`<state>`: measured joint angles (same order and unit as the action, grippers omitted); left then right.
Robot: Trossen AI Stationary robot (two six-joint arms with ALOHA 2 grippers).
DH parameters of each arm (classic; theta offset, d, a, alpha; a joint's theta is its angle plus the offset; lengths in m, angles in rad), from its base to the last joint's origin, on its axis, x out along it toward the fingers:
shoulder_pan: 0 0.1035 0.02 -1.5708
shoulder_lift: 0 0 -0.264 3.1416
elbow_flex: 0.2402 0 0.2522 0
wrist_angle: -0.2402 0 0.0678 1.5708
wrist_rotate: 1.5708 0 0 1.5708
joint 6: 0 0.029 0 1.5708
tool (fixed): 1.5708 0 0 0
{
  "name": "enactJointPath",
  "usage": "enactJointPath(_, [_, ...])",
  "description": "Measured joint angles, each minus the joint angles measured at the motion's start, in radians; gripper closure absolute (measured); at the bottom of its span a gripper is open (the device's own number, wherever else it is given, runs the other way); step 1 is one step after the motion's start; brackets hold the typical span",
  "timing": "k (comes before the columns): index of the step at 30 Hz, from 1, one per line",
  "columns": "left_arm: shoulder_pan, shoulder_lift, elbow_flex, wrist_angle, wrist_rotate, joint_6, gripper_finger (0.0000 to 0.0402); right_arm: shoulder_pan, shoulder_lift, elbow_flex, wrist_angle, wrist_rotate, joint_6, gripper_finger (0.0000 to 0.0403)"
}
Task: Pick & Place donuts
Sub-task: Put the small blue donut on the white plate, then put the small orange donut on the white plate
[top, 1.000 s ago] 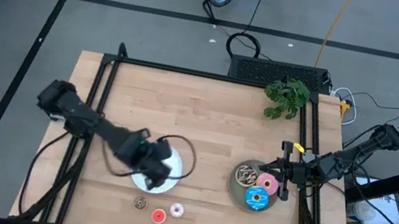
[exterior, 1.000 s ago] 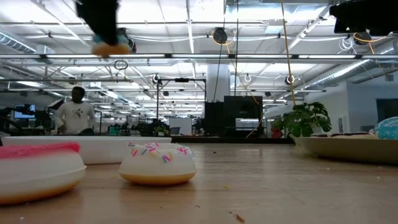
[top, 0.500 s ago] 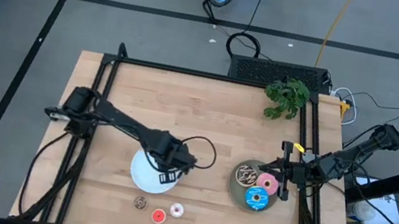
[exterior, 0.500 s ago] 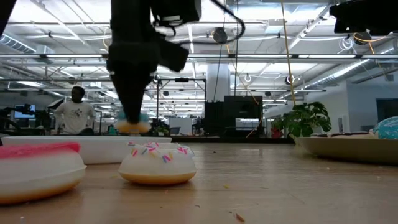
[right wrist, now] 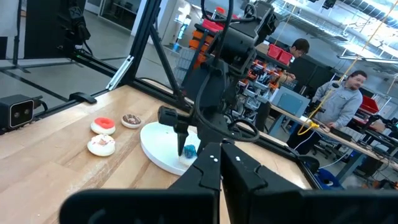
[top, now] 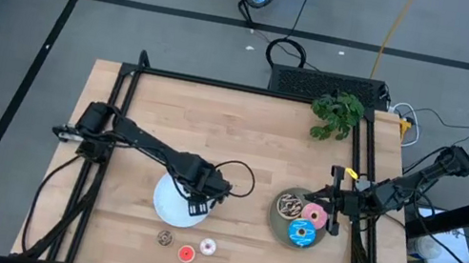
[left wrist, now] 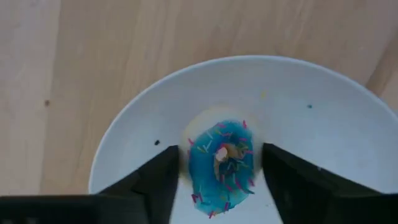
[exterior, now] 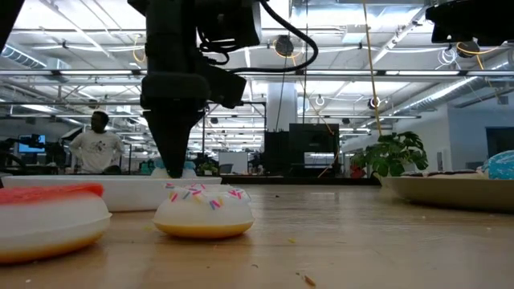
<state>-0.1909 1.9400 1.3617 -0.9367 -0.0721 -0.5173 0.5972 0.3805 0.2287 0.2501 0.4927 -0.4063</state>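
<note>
My left gripper (top: 199, 199) points down over the round white plate (top: 164, 204) and is opening around the tiny blue donut (left wrist: 221, 160). The tiny brown donut (top: 164, 237), red donut (top: 186, 254) and white-pink donut (top: 207, 247) lie flat on the table nearer the front edge. The round grey plate (top: 278, 226) carries the chocolate donut (top: 289, 204), pink donut (top: 315, 216) and blue donut with white lines. My right gripper (top: 333, 210) waits shut at that plate's right rim. My left gripper is letting go of the tiny blue donut at its outer rim (left wrist: 191, 163), one finger (left wrist: 158, 180) on each side. It comes from above, pointing down. The donut's sprinkled top faces up and it sits low inside the white plate (left wrist: 298, 93); whether it rests on it, I cannot tell.
A potted green plant (top: 336, 113) stands at the far right of the table. A black frame rail (top: 104, 157) runs along each side. Bare wood lies between the two plates and across the table's far half. People stand in the room beyond the table.
My left gripper has swung toward the table's right over the white plate and come down, carrying the tiny blue donut from high above the table into the plate. In the last half second it has sunk a little lower and opened wider.
</note>
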Motion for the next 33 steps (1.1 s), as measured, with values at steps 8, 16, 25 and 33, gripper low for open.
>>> enactJointPath(8, [0.001,0.000,0.000,-0.001,-0.024,-0.014,0.0092,0.000,0.000,0.000,0.000,0.000,0.001,0.0403])
enactJointPath(16, [0.001,0.000,0.011,-0.029,-0.006,-0.010,0.0058,0.000,0.000,0.000,0.000,0.000,0.001,0.0403])
enactJointPath(25, [-0.066,0.000,0.261,-0.282,0.119,-0.159,0.0062,0.000,0.000,0.000,-0.001,0.000,0.001,0.0403])
enactJointPath(33, [-0.287,0.000,0.398,-0.366,0.056,-0.342,0.0121,0.000,0.000,0.000,-0.020,0.000,0.001,0.0403])
